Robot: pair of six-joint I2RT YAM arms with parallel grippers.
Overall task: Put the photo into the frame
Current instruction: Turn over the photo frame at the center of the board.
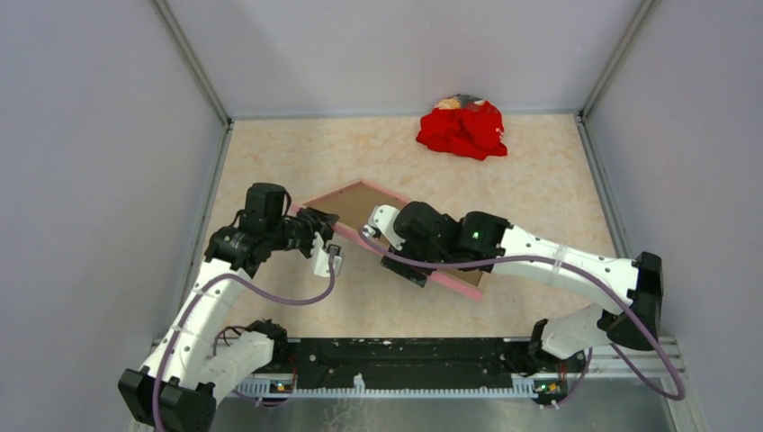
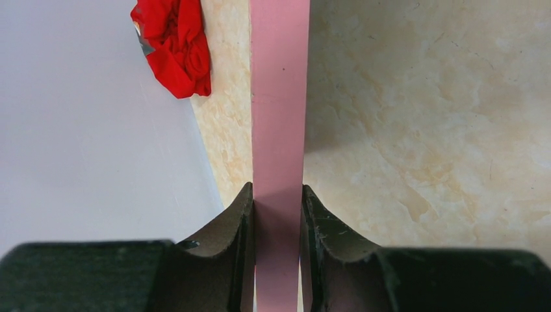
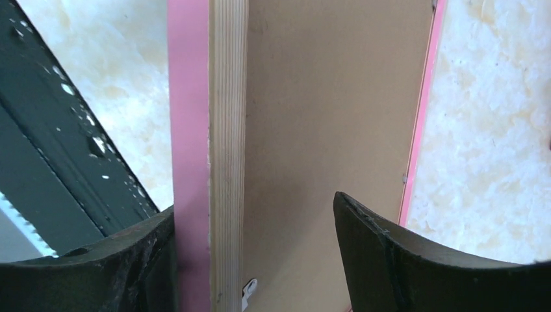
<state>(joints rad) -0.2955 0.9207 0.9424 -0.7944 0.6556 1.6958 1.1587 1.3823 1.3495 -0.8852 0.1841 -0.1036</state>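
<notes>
The frame (image 1: 454,282) is held up tilted over the middle of the table with its back up, pink outside and tan wood inside. A brown backing board (image 1: 360,203) fills it. My left gripper (image 1: 317,227) is shut on the frame's left end; in the left wrist view both pads press the pink edge (image 2: 279,97) at the gripper (image 2: 278,195). My right gripper (image 1: 391,247) stands open astride the near rail (image 3: 227,130). One right finger is beside the pink side, the other hangs over the board (image 3: 331,117) with a gap, around the gripper (image 3: 253,214). The photo is out of view.
A red cloth heap (image 1: 463,129) lies at the back right against the wall, also seen as the red cloth (image 2: 175,45). The black base rail (image 1: 405,360) runs along the near edge, close to the frame (image 3: 52,162). Grey walls enclose three sides.
</notes>
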